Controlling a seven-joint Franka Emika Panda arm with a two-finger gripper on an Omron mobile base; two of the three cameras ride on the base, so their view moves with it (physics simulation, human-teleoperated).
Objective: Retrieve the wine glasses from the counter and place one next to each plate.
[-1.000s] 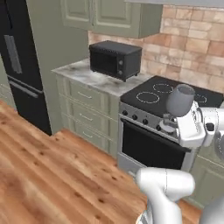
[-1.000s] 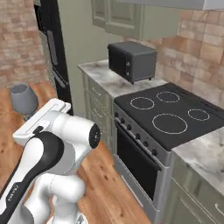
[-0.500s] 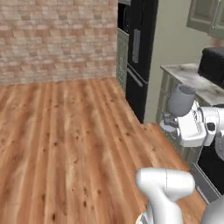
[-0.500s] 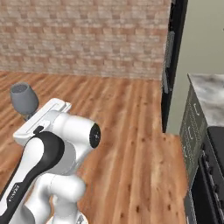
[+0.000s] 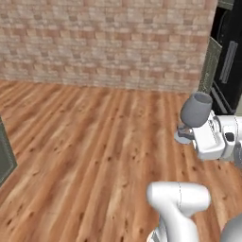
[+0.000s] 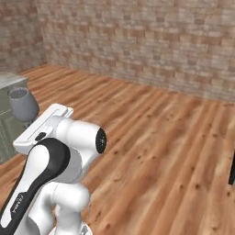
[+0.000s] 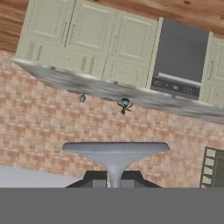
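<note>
In the left base view the gripper [image 5: 193,133] is clamping the stem of a wine glass [image 5: 194,112], carrying it upright above the wooden floor [image 5: 85,142]; the right base view is showing its bowl beside the arm; the hand view is showing the fingers [image 7: 98,179] pinching the stem under the foot.

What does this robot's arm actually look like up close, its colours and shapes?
The arm is glossy white with rounded, tube-like segments, a black band along one section and a dark round joint cap. It ends in a boxy white hand; the gripper has two small dark fingertips. No loose cables show.
</note>
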